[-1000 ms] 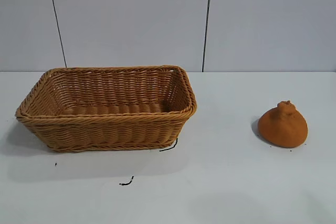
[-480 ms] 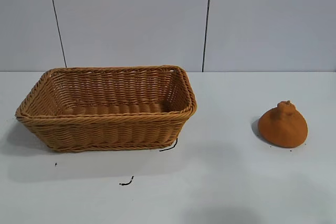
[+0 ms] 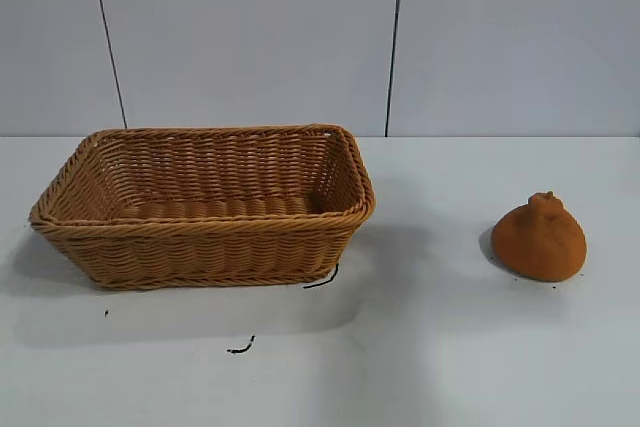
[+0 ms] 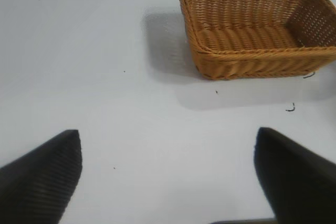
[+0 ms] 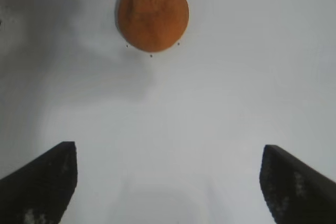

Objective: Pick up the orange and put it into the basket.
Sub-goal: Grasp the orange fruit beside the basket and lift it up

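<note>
The orange [image 3: 539,239], a dull-orange dome with a small knob on top, sits on the white table at the right. It also shows in the right wrist view [image 5: 152,13], ahead of my right gripper [image 5: 168,153], which is open, empty and well short of it. The basket [image 3: 205,230], tan woven wicker, stands at the left with nothing in it. It also shows in the left wrist view [image 4: 257,59], far from my left gripper [image 4: 168,140], which is open and empty over bare table. Neither arm shows in the exterior view.
Two small black marks lie on the table in front of the basket, one [image 3: 322,278] by its right corner and one [image 3: 241,347] nearer the front edge. A grey panelled wall stands behind the table.
A soft shadow has spread across the table between the basket and the orange. The basket and the orange have not moved.
</note>
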